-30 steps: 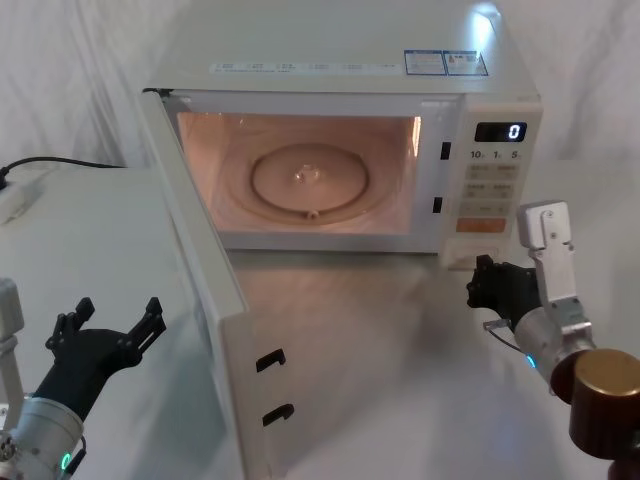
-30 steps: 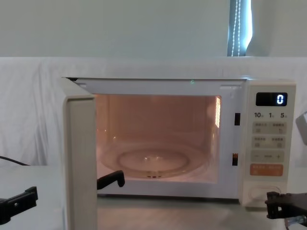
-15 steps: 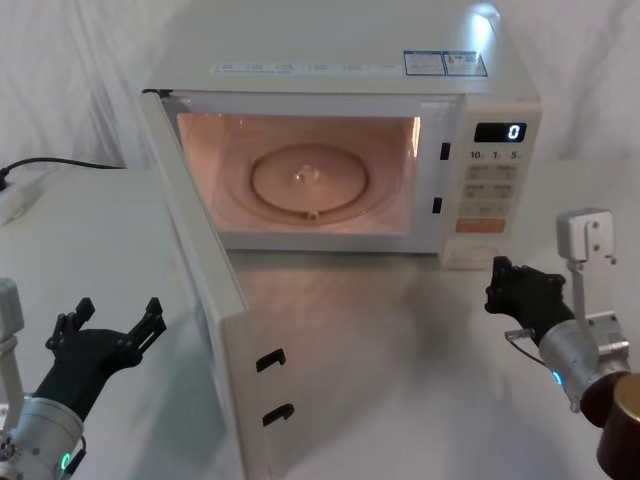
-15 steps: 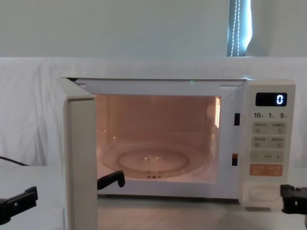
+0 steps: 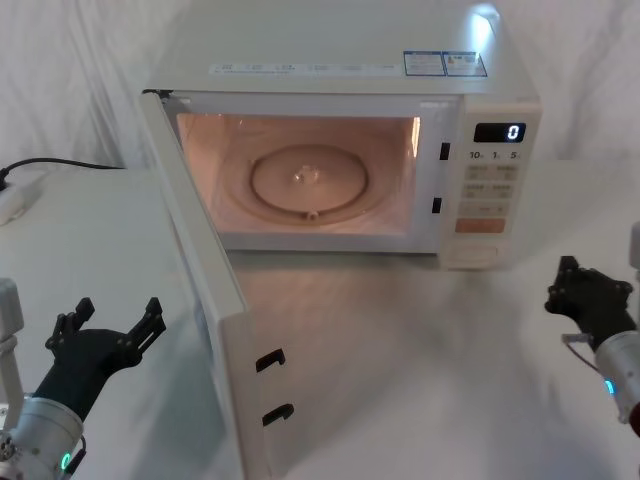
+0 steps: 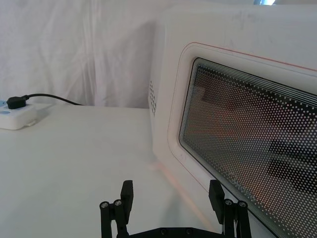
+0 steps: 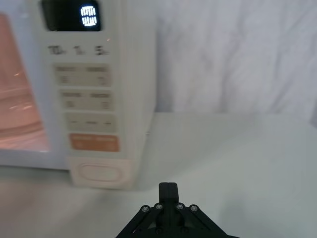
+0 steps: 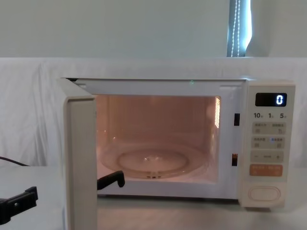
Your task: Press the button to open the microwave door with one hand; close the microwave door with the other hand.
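The microwave door (image 5: 205, 300) stands swung wide open toward my left, and the lit cavity with its glass turntable (image 5: 310, 180) is exposed. Its mesh window (image 6: 247, 144) faces my left gripper (image 5: 115, 312), which waits open low on the left, just outside the door. One of its black fingers (image 8: 19, 202) shows beside the door's edge (image 8: 80, 163). The pill-shaped cream button (image 5: 478, 255) sits at the bottom of the control panel, also seen as the button (image 7: 100, 173) and the button (image 8: 264, 193). My right gripper (image 5: 560, 290) is shut, low on the right, apart from the panel; its closed tip is the right gripper (image 7: 168, 187).
A white power strip with a black cable (image 5: 18, 195) lies at the far left of the white table (image 5: 400, 360). An orange key (image 8: 266, 169) sits just above the button. The display (image 5: 500, 131) reads 0. White cloth hangs behind.
My right gripper has drawn back from the button, moving right and toward me, and has left the chest view. The door stays open and the left gripper has not moved.
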